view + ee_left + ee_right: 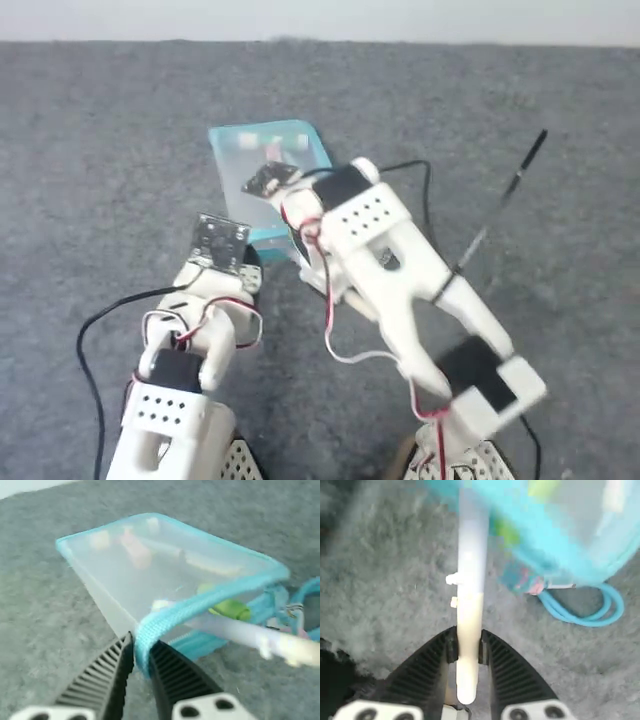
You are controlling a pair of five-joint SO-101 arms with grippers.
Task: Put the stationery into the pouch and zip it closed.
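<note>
1. Your pouch [262,150] lies flat on the grey bench [100,130], just ahead of both arms. Its closed end points toward the far side, and its open mouth faces the arms.
2. Your left end effector [141,649] is clamped together on the teal rim at a corner of the pouch [165,575] mouth, and that rim is lifted a little off the bench.
3. Through the clear wall you can see a pink item [135,550] near the closed end and a green item [227,607] just inside the mouth.
4. Your right end effector [468,639] is clamped on the cream end of a white pen [470,570].
5. The pen's long axis runs straight out from the fingers toward the pouch [555,535]. Its far tip passes under the teal rim, but how deep it sits you cannot tell.
6. From the left wrist the pen [235,630] lies nearly level, with most of its length outside the mouth.
7. A teal cord loop [600,612] rests on the bench beside the mouth, near the pen but not touching it.
</note>
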